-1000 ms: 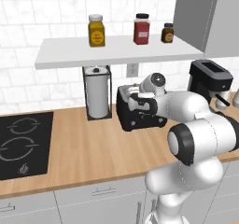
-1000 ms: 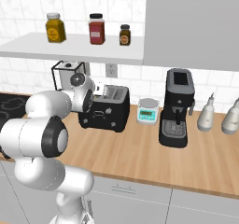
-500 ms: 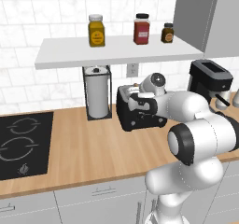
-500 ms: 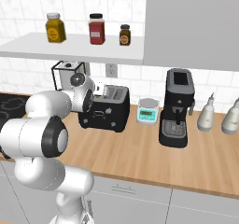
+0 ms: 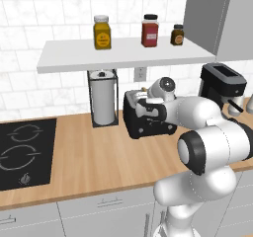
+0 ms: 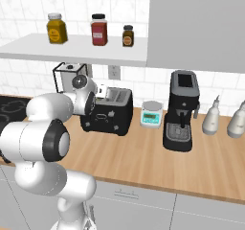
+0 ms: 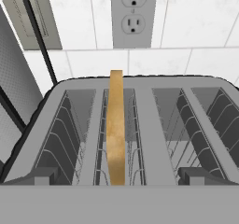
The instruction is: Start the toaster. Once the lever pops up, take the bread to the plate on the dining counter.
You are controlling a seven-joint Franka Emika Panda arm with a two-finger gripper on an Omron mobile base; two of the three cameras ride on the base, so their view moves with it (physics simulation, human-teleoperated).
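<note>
The black toaster stands on the wood worktop by the tiled wall. In the hand view I look down along its slots. A thin tan slice of bread stands upright in the second slot from the left, sticking up above the top. My gripper hovers at the toaster's near end, open, its fingertips wide apart on either side of the slots and holding nothing. The plate and the dining counter are out of view.
A paper towel holder stands just left of the toaster. A small scale, a black coffee machine and bottles stand to its right. A shelf with jars hangs above. The hob lies far left, and an outlet is behind.
</note>
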